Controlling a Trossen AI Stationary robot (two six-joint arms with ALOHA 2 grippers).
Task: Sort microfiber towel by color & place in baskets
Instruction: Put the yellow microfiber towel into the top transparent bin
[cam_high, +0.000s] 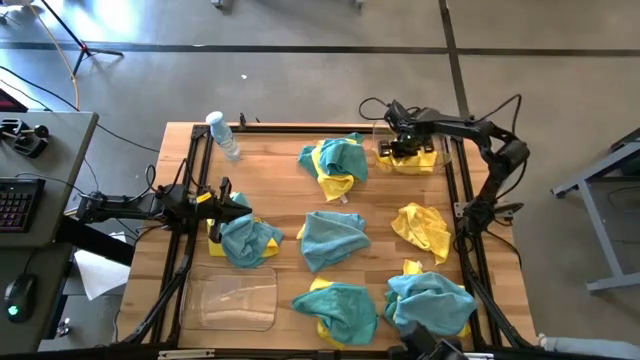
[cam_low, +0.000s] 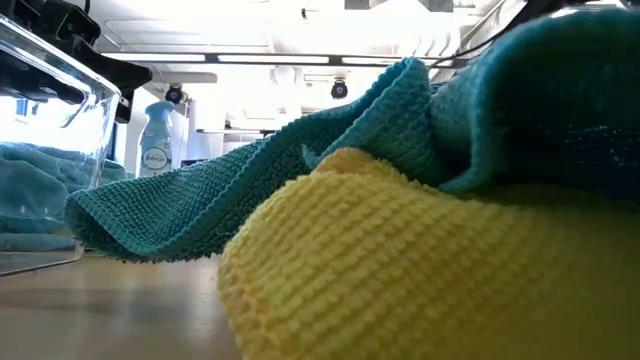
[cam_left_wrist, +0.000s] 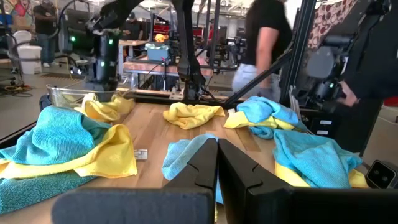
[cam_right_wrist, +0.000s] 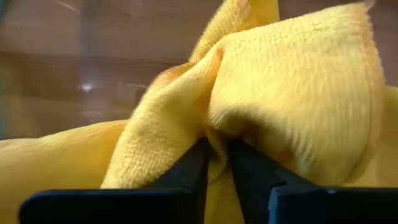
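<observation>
Several teal and yellow microfiber towels lie crumpled on the wooden table: a teal-on-yellow heap (cam_high: 335, 160), a teal one (cam_high: 333, 238), a yellow one (cam_high: 423, 227), and more along the near edge (cam_high: 340, 310). One clear basket (cam_high: 446, 152) stands at the far right and holds a yellow towel (cam_high: 412, 160). My right gripper (cam_high: 408, 146) points down into it, opening on that towel (cam_right_wrist: 298, 93). A second basket (cam_high: 238, 298) sits at the near left. My left gripper (cam_left_wrist: 217, 144) waits shut at the table's left, beside a teal towel (cam_high: 248, 240). My right gripper is letting go of a raised fold of the yellow towel (cam_right_wrist: 217, 134) between its two fingers (cam_right_wrist: 198, 169). It comes from above, pointing down. The cloth bunches up around the fingers, and the rest of the towel lies in the far right basket.
A spray bottle (cam_high: 222, 133) stands at the far left of the table. Black frame rails (cam_high: 462, 215) run along the table's sides. In the low view, a teal and a yellow towel (cam_low: 400, 250) fill the foreground beside the near basket's wall (cam_low: 60, 130). People stand beyond the table (cam_left_wrist: 267, 37).
</observation>
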